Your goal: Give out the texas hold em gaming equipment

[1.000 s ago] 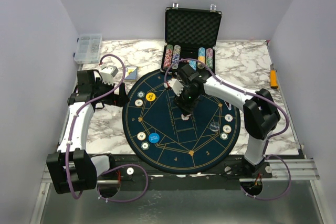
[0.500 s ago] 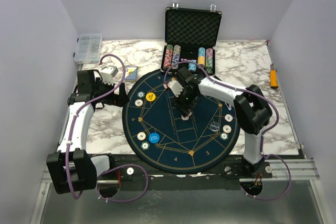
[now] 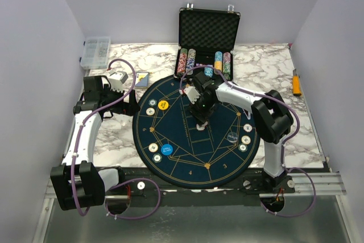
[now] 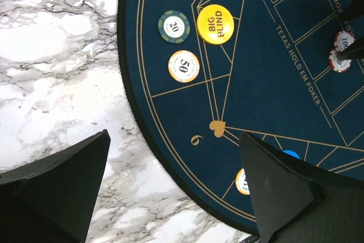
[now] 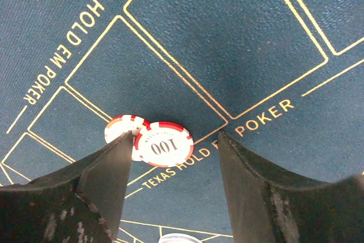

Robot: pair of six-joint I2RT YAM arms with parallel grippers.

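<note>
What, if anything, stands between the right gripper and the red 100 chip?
Nothing visible: the 100 chip lies on the mat between the fingers of the open right gripper, a second chip beside it.

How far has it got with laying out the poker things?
Done: the Big Blind button, blue button, dealer button and several chips lie round the mat edge. In hand: the right gripper hangs open over two red-and-white chips mid-mat. To do: chip rows sit in the case.

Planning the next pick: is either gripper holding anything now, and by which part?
Nothing is held. The right gripper stands open over two red-and-white chips lying flat on the mat; the left gripper is open and empty.
</note>
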